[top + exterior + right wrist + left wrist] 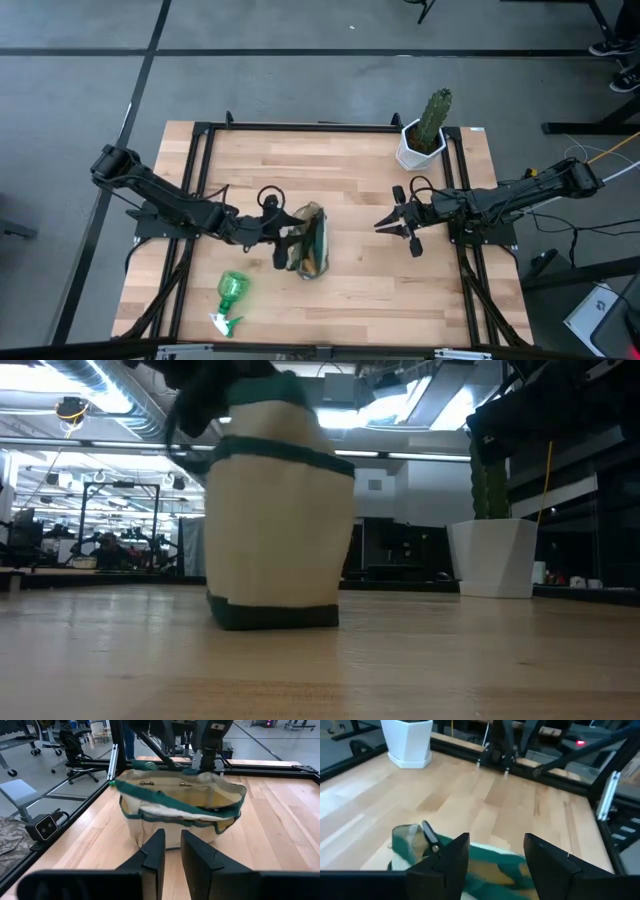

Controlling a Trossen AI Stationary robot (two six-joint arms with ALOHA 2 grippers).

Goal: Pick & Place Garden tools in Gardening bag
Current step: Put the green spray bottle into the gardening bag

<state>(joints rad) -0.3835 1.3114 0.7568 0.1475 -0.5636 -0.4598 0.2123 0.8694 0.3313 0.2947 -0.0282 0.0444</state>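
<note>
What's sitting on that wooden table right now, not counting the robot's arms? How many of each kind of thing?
Fabric bags: 1, the gardening bag, cream with green trim
Spray bottles: 1, the green spray bottle, lying near the table's front edge
Potted plants: 1, the cactus in a white pot
Total: 3
Anything lying inside the bag is not counted; it can't be made out.

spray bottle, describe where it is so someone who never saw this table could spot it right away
Start at the cream gardening bag with green trim in the middle of the wooden table. From there, look toward the table's front-left corner: the spray bottle lies there on its side, alone. It is the only translucent green thing on the table, unlike the opaque cactus in its white pot at the far-right corner.
</note>
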